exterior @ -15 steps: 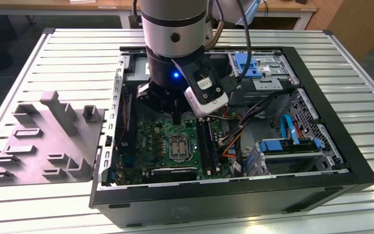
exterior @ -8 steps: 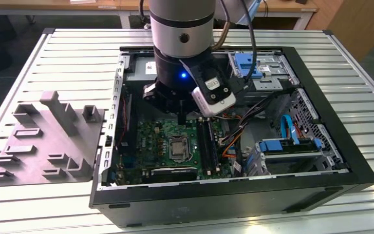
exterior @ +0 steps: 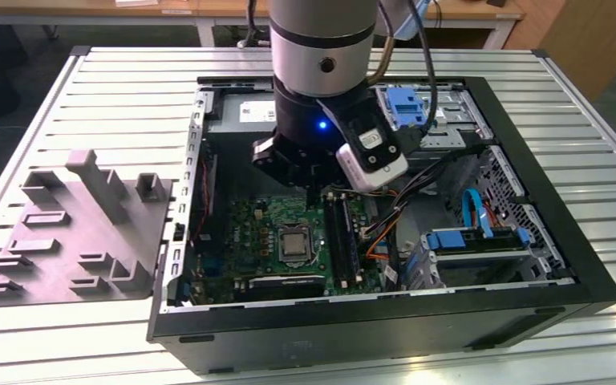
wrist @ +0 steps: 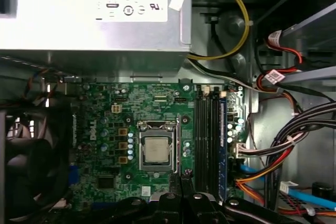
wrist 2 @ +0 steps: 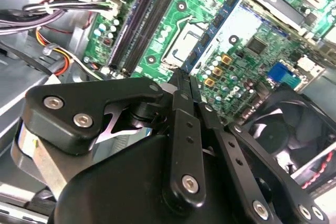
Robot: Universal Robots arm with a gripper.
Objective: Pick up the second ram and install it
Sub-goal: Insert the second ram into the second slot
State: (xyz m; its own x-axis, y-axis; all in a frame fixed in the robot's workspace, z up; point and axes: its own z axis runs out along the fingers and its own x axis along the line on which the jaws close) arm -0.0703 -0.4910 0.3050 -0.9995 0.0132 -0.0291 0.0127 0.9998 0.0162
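The second ram [wrist 2: 218, 19], a thin dark-blue stick with black chips, juts out from my gripper [wrist 2: 185, 77] and hangs over the green motherboard [wrist 2: 247, 35] beside the processor socket [wrist 2: 181, 38]. The fingers are pressed together on its near end. In the first wrist view the gripper [wrist: 184, 179] sits just off the socket [wrist: 157, 148], to the side of the long black memory slots [wrist: 205, 140]. Another blue stick [wrist: 223, 145] stands edge-on in the slot farthest from the socket. In the exterior view the arm [exterior: 319, 80] reaches down into the open computer case [exterior: 383, 321].
The grey power-supply box [wrist: 94, 14] borders the board. Bundled cables [wrist: 283, 145] crowd the side past the slots, and a black fan [wrist 2: 294, 124] sits on the opposite side. Blue drive brackets [exterior: 474, 241] fill the exterior view's right. A grey fixture tray [exterior: 73, 233] lies outside the case.
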